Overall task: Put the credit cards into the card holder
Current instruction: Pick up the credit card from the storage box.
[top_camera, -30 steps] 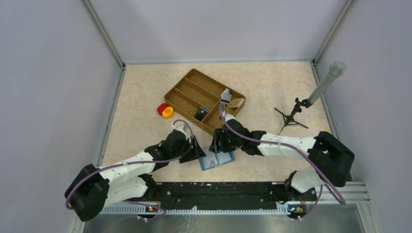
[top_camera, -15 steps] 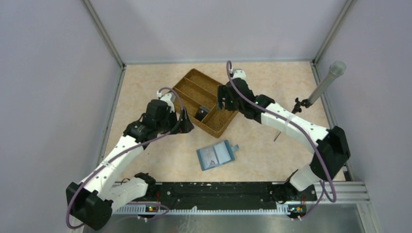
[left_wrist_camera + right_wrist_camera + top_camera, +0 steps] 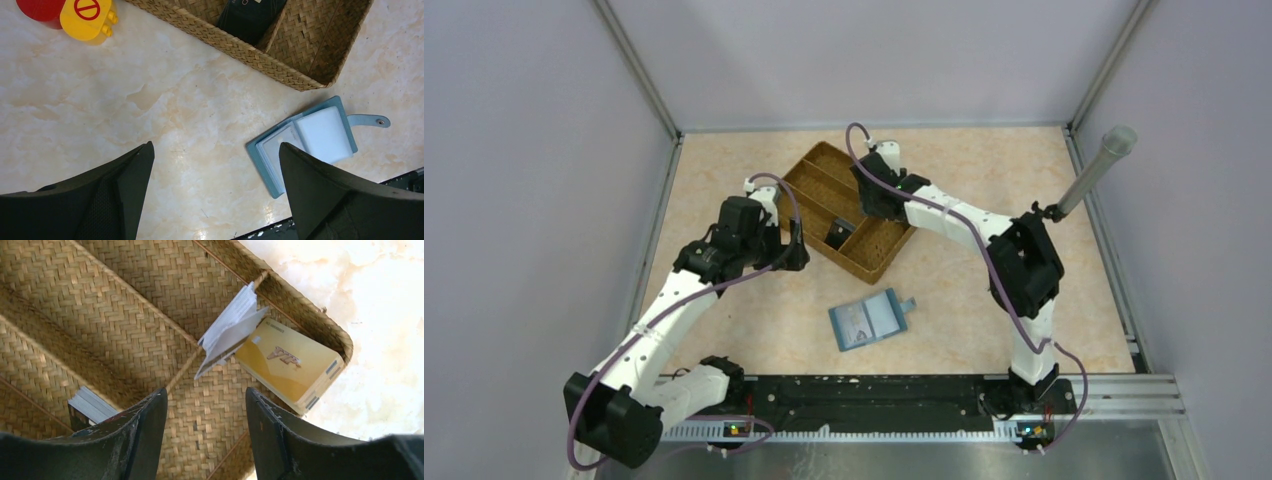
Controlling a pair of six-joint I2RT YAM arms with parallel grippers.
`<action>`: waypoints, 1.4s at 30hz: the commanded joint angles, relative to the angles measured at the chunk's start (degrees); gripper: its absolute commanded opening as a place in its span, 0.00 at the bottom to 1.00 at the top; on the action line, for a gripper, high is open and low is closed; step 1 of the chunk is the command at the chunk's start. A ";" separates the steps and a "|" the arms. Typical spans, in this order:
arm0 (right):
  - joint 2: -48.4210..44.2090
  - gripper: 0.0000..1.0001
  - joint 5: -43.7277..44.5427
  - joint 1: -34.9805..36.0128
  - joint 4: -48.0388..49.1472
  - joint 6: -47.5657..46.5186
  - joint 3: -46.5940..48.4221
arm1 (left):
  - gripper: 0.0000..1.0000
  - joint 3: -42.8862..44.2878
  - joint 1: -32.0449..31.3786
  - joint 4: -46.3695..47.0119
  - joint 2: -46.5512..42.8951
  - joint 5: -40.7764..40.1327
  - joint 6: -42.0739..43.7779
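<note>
having left the card holder lying open on the worktop just clear of the woven tray, the right fingers now hang parted and empty over the credit cards in the tray's corner compartment; the left fingers gape wide, empty. a card pickup looks next.

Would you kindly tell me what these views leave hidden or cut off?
Top view: credit cards in the woven tray, hidden beneath the right gripper.
Left wrist view: dark item in the tray, cut off by the top edge.
Same view: part of the card holder, behind a finger of the left gripper.
</note>
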 commanded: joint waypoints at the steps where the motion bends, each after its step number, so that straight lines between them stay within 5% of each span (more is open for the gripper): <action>1: 2.76 0.57 3.35 -0.62 -0.51 -0.19 5.56 | 0.99 -0.33 0.37 0.69 -0.16 0.10 1.74; 21: 5.31 0.48 3.96 -1.97 -0.12 -0.30 5.13 | 0.99 -0.43 0.43 0.69 0.38 0.37 1.92; 31: 4.60 0.31 4.59 -2.01 -0.55 0.52 3.80 | 0.99 -0.46 0.42 0.69 0.76 0.10 2.00; 42: 4.65 0.23 5.82 -2.57 -1.08 1.81 2.49 | 0.99 -0.43 0.41 0.70 1.29 0.01 2.07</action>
